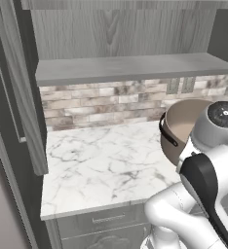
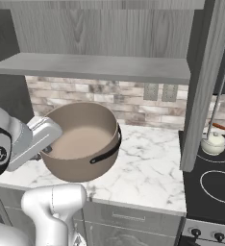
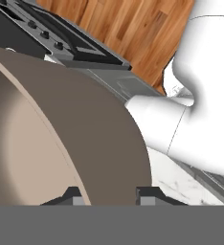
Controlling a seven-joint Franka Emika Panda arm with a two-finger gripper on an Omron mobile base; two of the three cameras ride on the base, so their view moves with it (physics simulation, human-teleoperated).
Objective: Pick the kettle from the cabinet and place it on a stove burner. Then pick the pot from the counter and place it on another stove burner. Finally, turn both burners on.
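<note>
**Soft, Even Light in a Computer-Made Kitchen**

The light is bright and flat, and no lamp shows. No clear shadow lies under the shelf [image 2: 95, 67] on the brick wall [image 1: 101, 104]. The pot [image 2: 83, 139] is lighter inside than outside, with no visible shadow on the counter [image 2: 148, 163] beneath it. The black cooktop [image 2: 215, 185] has little shine. Everything looks a bit blurry and blocky, most of all up close in the hand view.

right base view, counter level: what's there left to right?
gripper clamped on the pot's rim → pot, lifted and tilted → bare marble counter → cabinet door edge → kettle on a back stove burner
</note>
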